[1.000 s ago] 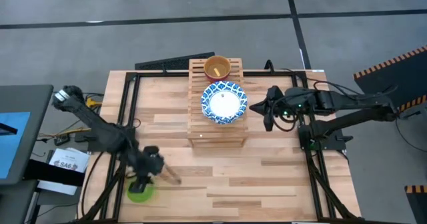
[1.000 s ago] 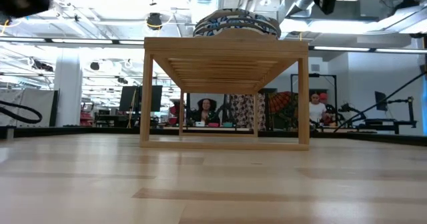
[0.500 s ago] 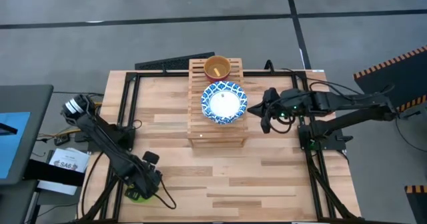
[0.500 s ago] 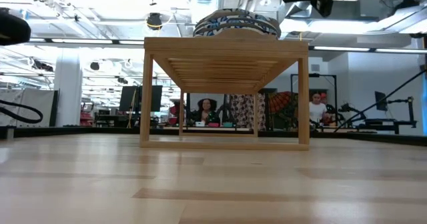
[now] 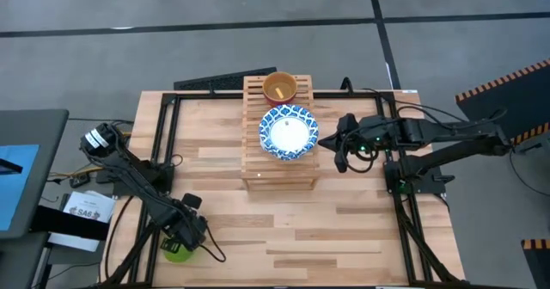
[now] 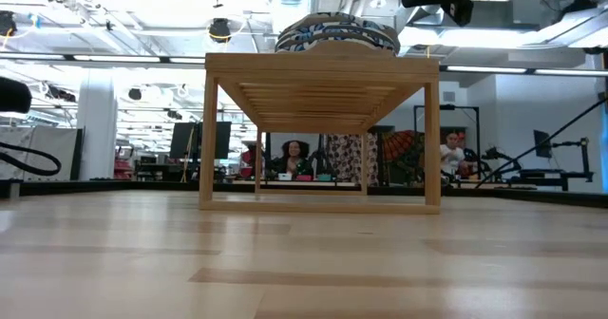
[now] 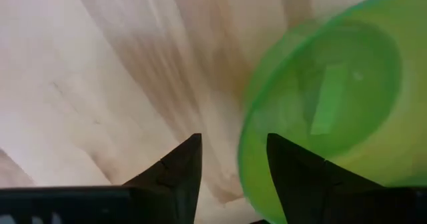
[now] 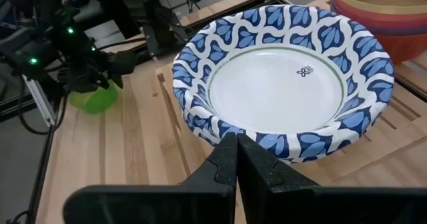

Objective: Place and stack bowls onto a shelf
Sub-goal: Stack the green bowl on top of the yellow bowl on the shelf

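— What's under my left claw (image 7: 230, 159)?
— A green bowl (image 7: 327, 104), translucent glossy plastic, on the bench (image 7: 100, 84) of smooth pale wood.
— And the shelf (image 8: 373, 154)?
— Bare matt wooden slats; the blue bowl (image 8: 283, 81) looks like paper, matt.

Your left arm reaches down to the lower left of the high view, its left gripper (image 5: 182, 240) low at the table's near-left corner, fingers (image 7: 175, 173) parted. Your right arm stretches in from the right at mid-height, its right gripper (image 5: 339, 148) with fingertips (image 8: 235, 159) pressed together.
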You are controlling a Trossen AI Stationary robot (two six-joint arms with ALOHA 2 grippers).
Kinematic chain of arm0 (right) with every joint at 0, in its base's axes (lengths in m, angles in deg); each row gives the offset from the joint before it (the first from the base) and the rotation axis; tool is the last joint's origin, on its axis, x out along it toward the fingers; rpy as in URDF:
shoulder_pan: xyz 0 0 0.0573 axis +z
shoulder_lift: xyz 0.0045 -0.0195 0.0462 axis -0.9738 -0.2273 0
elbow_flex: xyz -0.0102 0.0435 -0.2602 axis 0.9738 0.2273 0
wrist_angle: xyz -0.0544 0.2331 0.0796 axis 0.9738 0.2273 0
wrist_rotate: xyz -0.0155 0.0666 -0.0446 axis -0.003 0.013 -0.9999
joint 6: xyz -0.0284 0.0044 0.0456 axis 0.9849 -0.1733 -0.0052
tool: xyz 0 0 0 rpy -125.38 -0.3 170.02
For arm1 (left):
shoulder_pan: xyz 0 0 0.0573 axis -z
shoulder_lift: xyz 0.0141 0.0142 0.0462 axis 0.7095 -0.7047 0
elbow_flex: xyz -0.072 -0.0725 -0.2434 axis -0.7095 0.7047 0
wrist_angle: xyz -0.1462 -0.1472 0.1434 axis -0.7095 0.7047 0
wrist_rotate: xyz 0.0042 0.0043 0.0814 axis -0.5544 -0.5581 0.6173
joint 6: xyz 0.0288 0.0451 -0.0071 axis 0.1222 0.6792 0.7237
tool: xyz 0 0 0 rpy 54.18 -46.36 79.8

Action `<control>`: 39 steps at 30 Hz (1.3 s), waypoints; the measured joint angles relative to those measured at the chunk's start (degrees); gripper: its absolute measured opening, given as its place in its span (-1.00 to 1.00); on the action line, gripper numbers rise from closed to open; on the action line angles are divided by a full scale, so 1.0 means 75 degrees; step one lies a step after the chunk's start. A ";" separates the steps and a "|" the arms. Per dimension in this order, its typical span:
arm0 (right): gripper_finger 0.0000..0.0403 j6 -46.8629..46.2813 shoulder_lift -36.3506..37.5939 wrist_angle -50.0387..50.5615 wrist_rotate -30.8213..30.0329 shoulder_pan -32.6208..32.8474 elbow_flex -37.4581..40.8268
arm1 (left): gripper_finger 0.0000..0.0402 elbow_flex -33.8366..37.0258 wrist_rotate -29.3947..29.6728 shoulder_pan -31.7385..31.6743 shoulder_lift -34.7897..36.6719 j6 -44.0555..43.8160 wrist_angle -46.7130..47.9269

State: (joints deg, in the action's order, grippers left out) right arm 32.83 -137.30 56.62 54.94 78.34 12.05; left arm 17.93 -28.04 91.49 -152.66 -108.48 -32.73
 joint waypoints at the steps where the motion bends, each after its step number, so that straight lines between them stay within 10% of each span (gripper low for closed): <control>1: -0.86 0.0000 0.0000 0.0003 0.0000 0.0000 0.0000 | -0.26 0.0043 -0.0003 -0.0005 0.0000 -0.0026 -0.0003; 9: -0.86 0.0000 0.0000 0.0000 0.0000 0.0000 0.0000 | -0.93 0.0101 -0.0357 -0.0083 0.0001 0.0156 -0.0026; 19: -0.86 0.0006 0.0003 0.0002 -0.0003 -0.0009 0.0000 | -1.00 -0.0595 -0.2558 -0.1097 0.2241 -0.0698 0.0214; 27: -0.86 0.0003 0.0003 0.0000 -0.0003 -0.0009 0.0000 | -1.00 -0.2724 -0.0152 -0.4757 0.3661 -0.2257 0.1121; 39: -0.86 0.0003 0.0003 -0.0073 -0.0003 -0.0009 0.0000 | -1.00 -0.6440 -0.0508 -0.9868 0.1162 0.0625 0.1170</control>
State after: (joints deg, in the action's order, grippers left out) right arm 32.85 -137.27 56.07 54.91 78.27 12.05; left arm -30.37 -31.85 17.48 -143.95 -103.79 -23.95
